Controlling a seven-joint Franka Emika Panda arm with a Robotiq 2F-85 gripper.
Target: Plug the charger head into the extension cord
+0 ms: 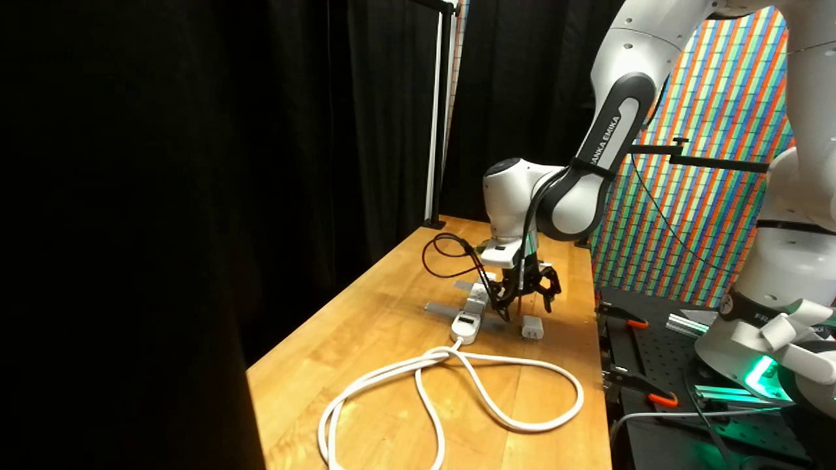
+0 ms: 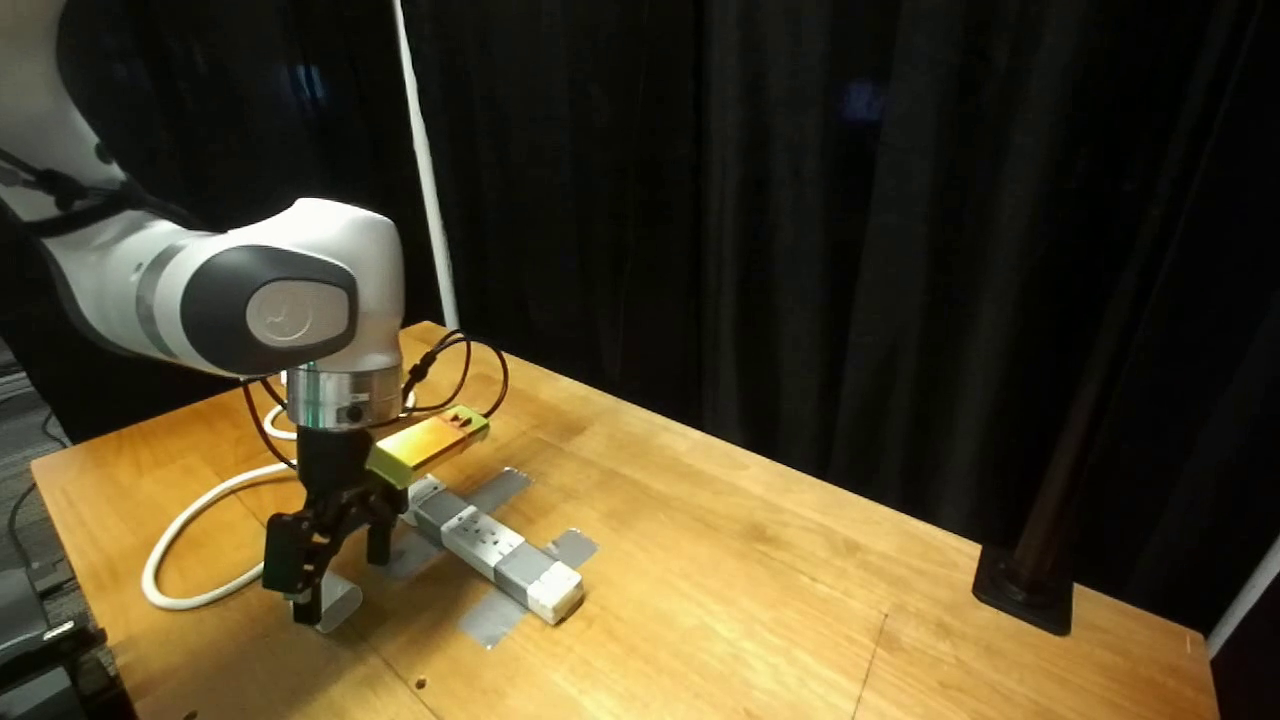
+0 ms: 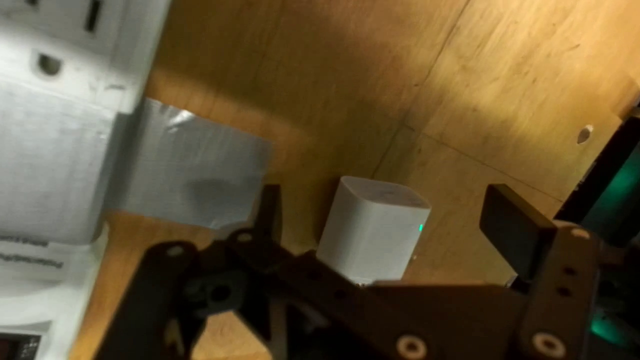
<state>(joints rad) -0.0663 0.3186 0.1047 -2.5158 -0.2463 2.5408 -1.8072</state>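
Wooden bench [image 3: 325,65]: your pincer [image 3: 392,215] stands spread apart, framing the charger head [image 3: 372,235] at the wrist view's lower centre; a skewed closing could twist it

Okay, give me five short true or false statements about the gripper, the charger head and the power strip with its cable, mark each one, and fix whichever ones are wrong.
1. The gripper is open and not gripping the charger head. True.
2. Gray tape crosses the power strip. True.
3. The charger head is plugged into the power strip. False: it sits apart from the strip, on the tabletop.
4. The white cable lies in one straight line. False: it lies in loops.
5. Outlet slots show on the power strip's upper face. True.
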